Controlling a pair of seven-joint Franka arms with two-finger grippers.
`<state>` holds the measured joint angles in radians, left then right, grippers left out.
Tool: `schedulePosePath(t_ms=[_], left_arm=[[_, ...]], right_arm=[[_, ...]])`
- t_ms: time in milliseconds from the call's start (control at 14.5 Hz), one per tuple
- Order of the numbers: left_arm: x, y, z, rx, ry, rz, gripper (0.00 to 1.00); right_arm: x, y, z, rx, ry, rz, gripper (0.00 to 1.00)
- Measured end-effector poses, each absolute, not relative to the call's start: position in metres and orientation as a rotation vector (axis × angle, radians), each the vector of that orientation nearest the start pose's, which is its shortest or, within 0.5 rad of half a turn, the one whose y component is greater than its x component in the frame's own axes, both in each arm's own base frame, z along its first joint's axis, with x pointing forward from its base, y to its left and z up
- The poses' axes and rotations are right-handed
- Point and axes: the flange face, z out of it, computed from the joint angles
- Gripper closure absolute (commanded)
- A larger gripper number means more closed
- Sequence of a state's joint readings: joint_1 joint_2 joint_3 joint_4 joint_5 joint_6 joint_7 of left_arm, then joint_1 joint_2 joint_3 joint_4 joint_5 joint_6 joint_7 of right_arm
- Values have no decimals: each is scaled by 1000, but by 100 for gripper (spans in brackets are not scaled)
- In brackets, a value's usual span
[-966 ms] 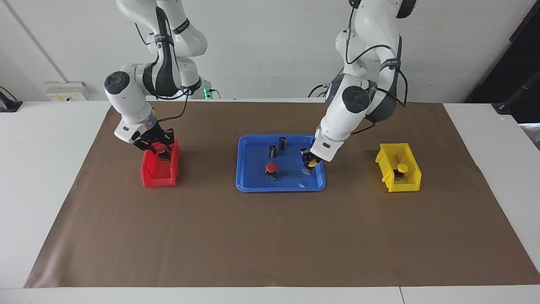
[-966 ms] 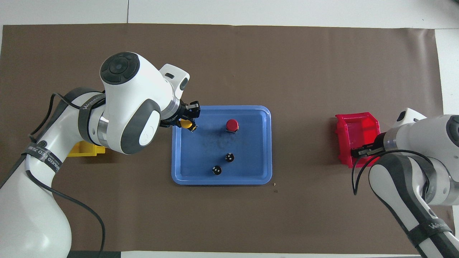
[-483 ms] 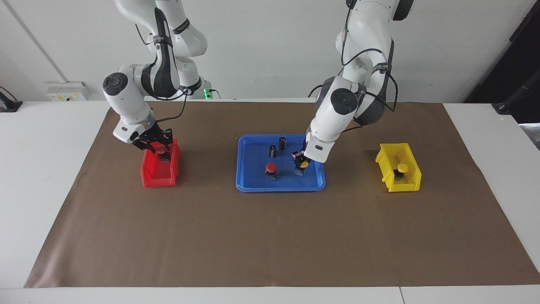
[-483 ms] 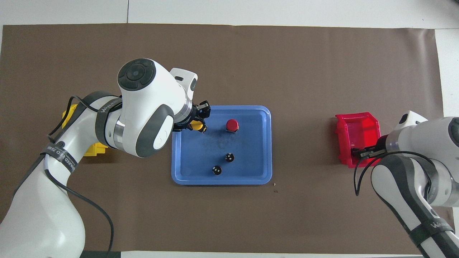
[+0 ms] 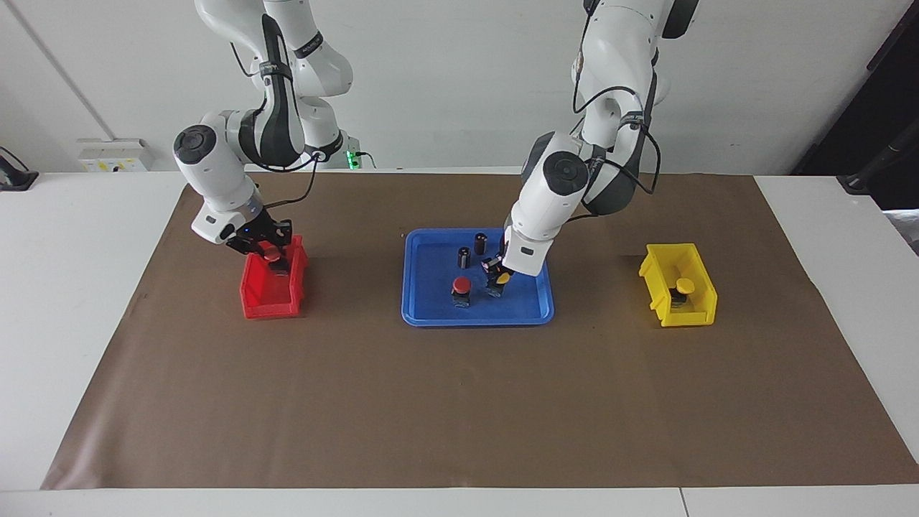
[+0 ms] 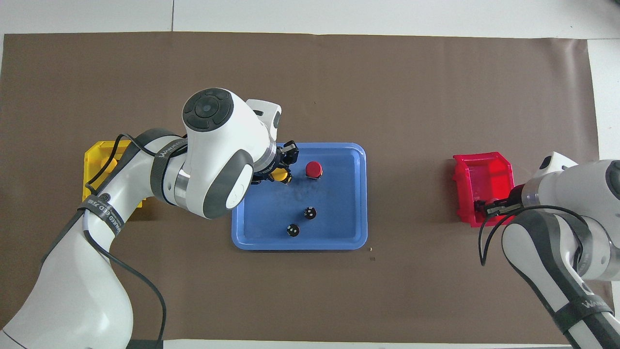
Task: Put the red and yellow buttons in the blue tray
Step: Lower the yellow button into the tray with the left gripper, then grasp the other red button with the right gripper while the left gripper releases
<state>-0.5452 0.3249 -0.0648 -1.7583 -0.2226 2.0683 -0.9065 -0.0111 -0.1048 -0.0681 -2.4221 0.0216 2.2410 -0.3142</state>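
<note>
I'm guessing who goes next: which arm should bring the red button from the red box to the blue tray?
Right. The right pincer is down in the red box, closed on the red button. The left pincer is busy holding a yellow button over the blue tray.

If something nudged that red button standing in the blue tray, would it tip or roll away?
Probably tip rather than roll: the red button stands upright on a dark blocky base, its round cap wider on top. Lying on its side, the cap might let it roll a little. The blue tray has a low rim that would likely stop it.
</note>
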Motion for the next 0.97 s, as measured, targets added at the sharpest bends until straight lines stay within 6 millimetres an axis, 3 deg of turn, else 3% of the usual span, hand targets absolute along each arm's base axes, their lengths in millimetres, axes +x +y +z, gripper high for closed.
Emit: schedulePosePath(t_ms=[207, 345, 552, 621, 759, 966], left_arm=[[522, -373, 381, -3206, -668, 263, 96], [522, -373, 378, -3202, -669, 268, 93], [522, -373, 377, -3200, -670, 270, 63], [522, -373, 377, -3200, -670, 271, 58], [523, -373, 375, -3198, -670, 273, 48], [523, -373, 374, -3195, -675, 276, 41]], right_arm=[[472, -33, 355, -3079, -356, 125, 72], [486, -32, 380, -3069, -363, 176, 71], [514, -30, 430, -3059, -376, 230, 71], [524, -26, 445, -3058, -383, 238, 71], [543, -2, 468, -3068, -363, 255, 71], [564, 70, 488, -3106, -273, 218, 70]])
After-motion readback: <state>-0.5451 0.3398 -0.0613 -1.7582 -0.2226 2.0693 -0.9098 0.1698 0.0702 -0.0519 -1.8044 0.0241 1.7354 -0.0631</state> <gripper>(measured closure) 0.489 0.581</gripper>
